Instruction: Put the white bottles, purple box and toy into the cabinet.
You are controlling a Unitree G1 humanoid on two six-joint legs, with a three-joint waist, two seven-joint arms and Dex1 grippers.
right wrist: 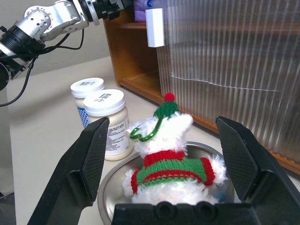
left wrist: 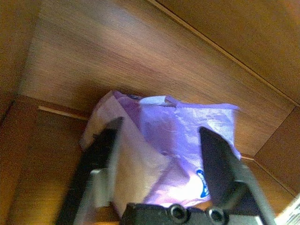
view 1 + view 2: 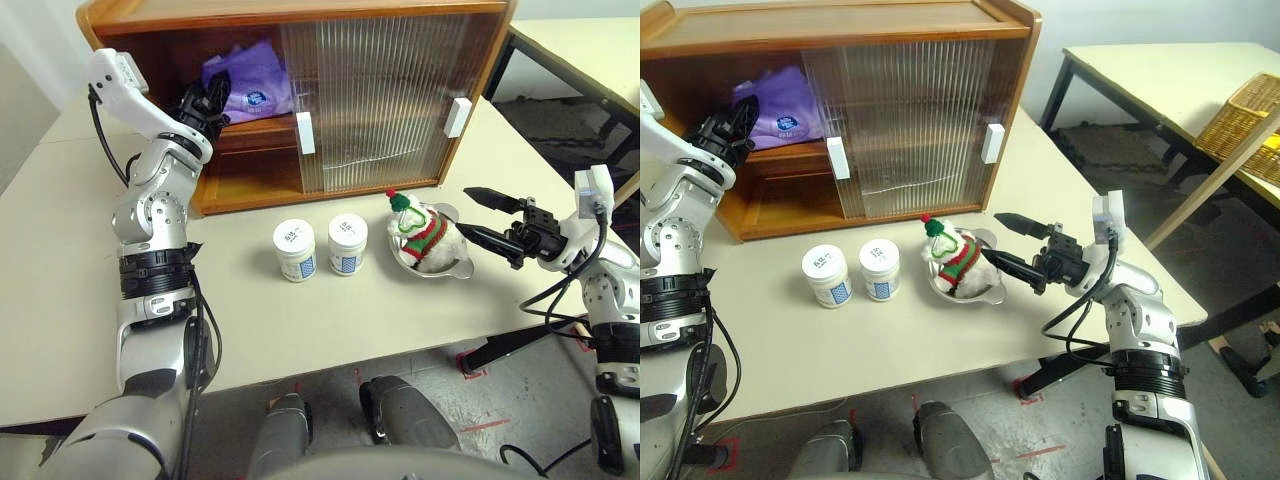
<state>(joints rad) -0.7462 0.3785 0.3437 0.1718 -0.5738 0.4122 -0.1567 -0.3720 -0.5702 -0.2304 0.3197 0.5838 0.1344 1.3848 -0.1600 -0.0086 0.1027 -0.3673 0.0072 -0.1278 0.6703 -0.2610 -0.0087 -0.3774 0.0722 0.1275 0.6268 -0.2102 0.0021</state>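
— What is inside the cabinet [image 3: 400, 90]?

— The purple box [image 3: 250, 82] lies on the inner shelf, in the open left part, crumpled and leaning toward the back wall. The compartment below the shelf looks bare on that side. Both ribbed sliding doors [image 3: 375, 100] cover the right part, and what lies behind them I cannot tell.

— Does the left gripper [image 3: 205, 108] have hold of it?

— No. It reaches into the upper compartment with its fingers [image 2: 101, 164] spread to either side of the box's near end, a gap visible on each side.

— And the other things?

— The two white bottles [image 3: 295, 250] stand upright, side by side and lidded, on the table [image 3: 60, 250] in front of the cabinet. The toy [image 3: 422, 232] sits in a steel bowl [image 3: 455, 265] just to their right.

— The right gripper [image 3: 478, 218]?

— Wide open, empty, held level just beside the bowl and pointing at the toy, its fingers framing the toy without touching.
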